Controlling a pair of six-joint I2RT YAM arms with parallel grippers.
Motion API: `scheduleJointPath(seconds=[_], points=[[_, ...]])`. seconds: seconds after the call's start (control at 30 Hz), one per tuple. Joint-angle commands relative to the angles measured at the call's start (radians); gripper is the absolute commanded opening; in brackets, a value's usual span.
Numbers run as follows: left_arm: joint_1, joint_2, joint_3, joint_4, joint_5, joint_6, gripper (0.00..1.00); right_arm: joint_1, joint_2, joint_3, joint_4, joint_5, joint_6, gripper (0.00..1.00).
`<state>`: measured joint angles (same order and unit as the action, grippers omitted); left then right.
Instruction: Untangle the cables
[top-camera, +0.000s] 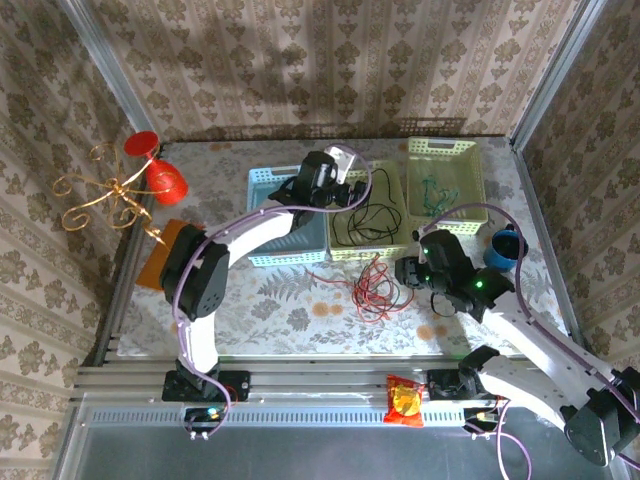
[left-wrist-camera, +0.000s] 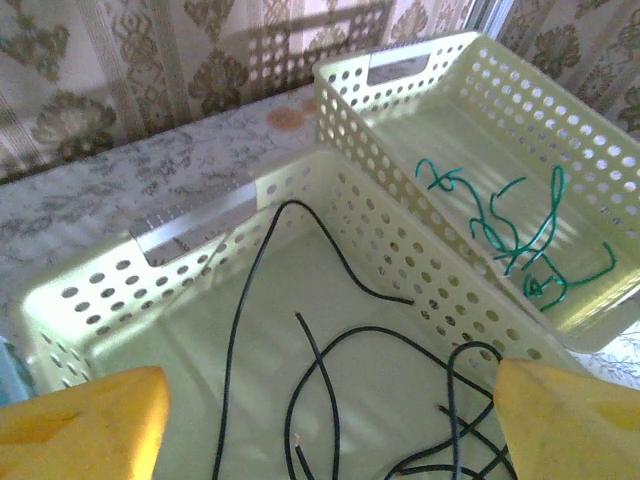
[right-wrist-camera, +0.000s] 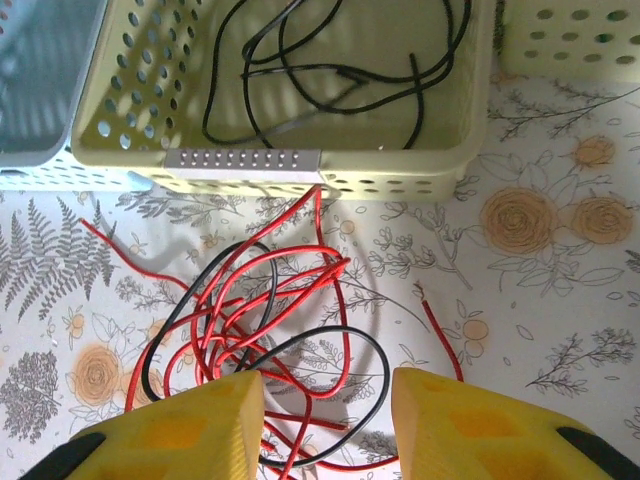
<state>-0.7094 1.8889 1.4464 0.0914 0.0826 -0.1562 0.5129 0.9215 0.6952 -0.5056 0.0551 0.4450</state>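
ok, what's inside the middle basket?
Black cables, loosely looped on the floor of the middle basket; nothing else visible. Its far left part is under the fingers of the left gripper.

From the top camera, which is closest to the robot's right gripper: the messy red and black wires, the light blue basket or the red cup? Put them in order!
From the right gripper:
1. Tangle of thin red and black wires, on the table just left of it.
2. Light blue plastic basket, farther left and back.
3. Red cup, far left.
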Motion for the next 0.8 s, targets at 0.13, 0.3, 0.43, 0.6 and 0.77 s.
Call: scheduleJointPath(seconds=[0.13, 0.3, 0.43, 0.6, 0.77], points=[[-0.046, -0.254, -0.190, -0.115, 0.097, 0.075, 0.86, -0.001, 0.095, 0.006, -0.024, -0.089, -0.028, 0.41], [-0.136, -0.299, -0.344, -0.214, 0.205, 0.132, 0.86, -0.001, 0.230, 0.030, -0.025, -0.150, -0.047, 0.42], [-0.171, -0.319, -0.435, -0.196, 0.226, 0.078, 0.85, -0.001, 0.357, 0.048, -0.059, -0.137, -0.023, 0.42], [-0.211, -0.299, -0.472, -0.174, 0.156, 0.066, 0.83, -0.001, 0.436, 0.057, -0.072, -0.095, 0.008, 0.41], [-0.232, -0.276, -0.502, -0.137, 0.176, 0.092, 0.83, -0.004, 0.438, 0.038, -0.075, -0.055, 0.029, 0.39]])
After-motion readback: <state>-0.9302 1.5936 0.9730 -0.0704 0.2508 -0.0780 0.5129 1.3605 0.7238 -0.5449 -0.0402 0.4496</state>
